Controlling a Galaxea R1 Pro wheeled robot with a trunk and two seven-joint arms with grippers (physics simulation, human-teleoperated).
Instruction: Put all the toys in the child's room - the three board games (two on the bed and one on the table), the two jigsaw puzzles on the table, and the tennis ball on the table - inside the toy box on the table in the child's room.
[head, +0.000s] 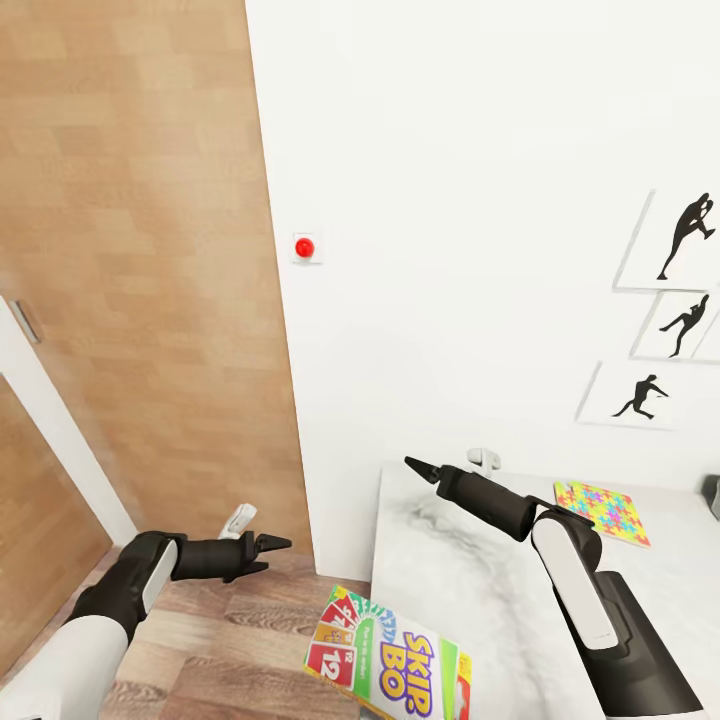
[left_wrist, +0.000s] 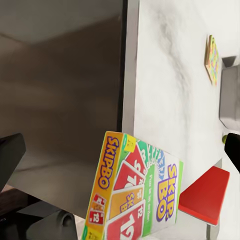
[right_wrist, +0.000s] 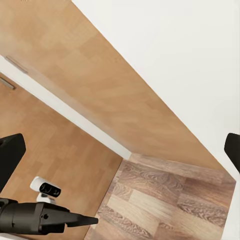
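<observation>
At table's edge, board game tilted

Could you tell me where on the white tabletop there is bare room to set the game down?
The pale marbled tabletop lies bare from its wall-side edge to the green-edged Skip-Bo board game box overhanging its near corner. The multicoloured jigsaw puzzle sheet occupies the far right. The right arm reaches across the middle, gripper open above the far corner.
</observation>
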